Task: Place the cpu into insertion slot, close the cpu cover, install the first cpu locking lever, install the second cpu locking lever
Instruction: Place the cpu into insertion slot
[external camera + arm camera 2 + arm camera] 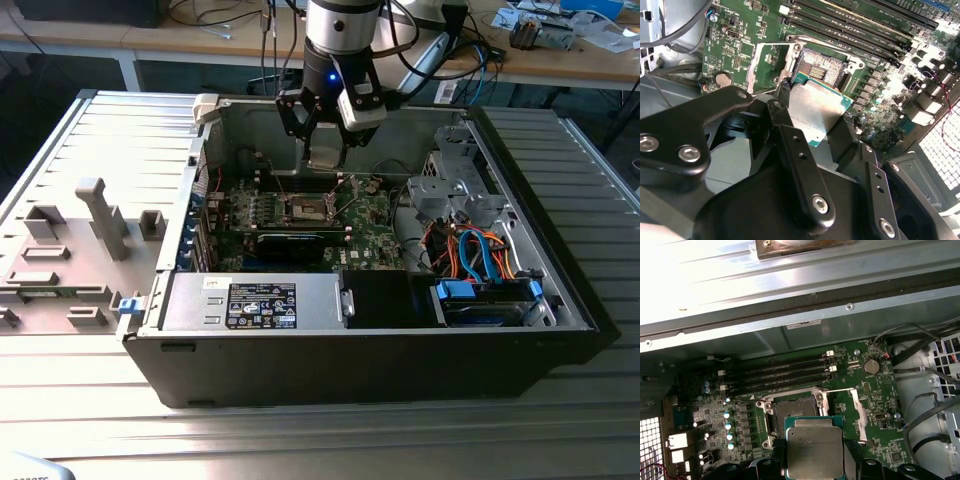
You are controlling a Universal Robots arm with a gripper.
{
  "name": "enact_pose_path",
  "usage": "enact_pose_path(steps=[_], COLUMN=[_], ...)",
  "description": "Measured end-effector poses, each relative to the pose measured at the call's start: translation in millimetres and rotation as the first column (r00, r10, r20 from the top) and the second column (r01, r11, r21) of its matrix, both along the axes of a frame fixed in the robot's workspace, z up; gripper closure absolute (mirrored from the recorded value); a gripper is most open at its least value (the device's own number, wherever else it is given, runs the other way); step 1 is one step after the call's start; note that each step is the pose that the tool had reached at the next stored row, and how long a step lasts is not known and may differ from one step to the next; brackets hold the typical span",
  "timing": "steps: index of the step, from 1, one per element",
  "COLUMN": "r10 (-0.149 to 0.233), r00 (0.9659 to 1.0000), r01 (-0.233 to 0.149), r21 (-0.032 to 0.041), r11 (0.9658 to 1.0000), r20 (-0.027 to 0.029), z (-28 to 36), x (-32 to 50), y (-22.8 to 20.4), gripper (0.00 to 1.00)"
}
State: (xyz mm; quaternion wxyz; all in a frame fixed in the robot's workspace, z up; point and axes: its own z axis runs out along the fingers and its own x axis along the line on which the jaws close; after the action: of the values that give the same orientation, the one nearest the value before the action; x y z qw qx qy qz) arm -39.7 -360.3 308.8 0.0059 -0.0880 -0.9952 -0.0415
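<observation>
Gripper (815,105) clamped on the cpu (819,114) by its edges, hanging just above the open socket (817,67) on the green board (735,45), not seated. Cover (754,67) looks flipped open beside it, I think.

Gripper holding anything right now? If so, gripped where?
Yes. The gripper holds the cpu, clamped on two opposite edges with its silver top exposed. It is not yet in the insertion slot.

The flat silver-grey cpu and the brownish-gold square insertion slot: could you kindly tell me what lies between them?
Nothing: in the second wrist view the silver-grey cpu hangs above the open square insertion slot, gap bare.
</observation>
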Motion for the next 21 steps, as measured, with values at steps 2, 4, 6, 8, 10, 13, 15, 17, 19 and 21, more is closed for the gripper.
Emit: enact_pose_path(steps=[2, 4, 6, 8, 10, 13, 15, 17, 19, 21], r10=[-0.002, -0.004, -0.007, -0.009, -0.012, -0.016, -0.019, -0.022, -0.024, -0.028], r00=[1.0000, 1.0000, 1.0000, 1.0000, 0.9999, 0.9999, 0.9998, 0.9998, 0.9997, 0.9996], r01=[0.002, 0.004, 0.007, 0.009, 0.012, 0.016, 0.019, 0.022, 0.024, 0.028], r21=[0.0000, 0.0000, 0.0000, 0.0000, 0.0000, 0.0000, 0.0001, 0.0000, 0.0000, 0.0000], r11=[1.0000, 1.0000, 1.0000, 1.0000, 0.9999, 0.9999, 0.9998, 0.9998, 0.9997, 0.9996], r20=[0.0000, 0.0000, 0.0000, 0.0000, 0.0000, 0.0000, 0.0000, 0.0000, 0.0000, 0.0000], z=[0.0, 0.0, 0.0, 0.0, 0.0, -0.1, -0.1, -0.1, -0.1, -0.1], x=[0.0, 0.0, 0.0, 0.0, 0.0, 0.0, 0.0, 0.0, 0.0, 0.0], y=[0.0, 0.0, 0.0, 0.0, 0.0, 0.0, 0.0, 0.0, 0.0, 0.0], gripper=[0.45, 0.45, 0.45, 0.45, 0.45, 0.45, 0.45, 0.45, 0.45, 0.45])
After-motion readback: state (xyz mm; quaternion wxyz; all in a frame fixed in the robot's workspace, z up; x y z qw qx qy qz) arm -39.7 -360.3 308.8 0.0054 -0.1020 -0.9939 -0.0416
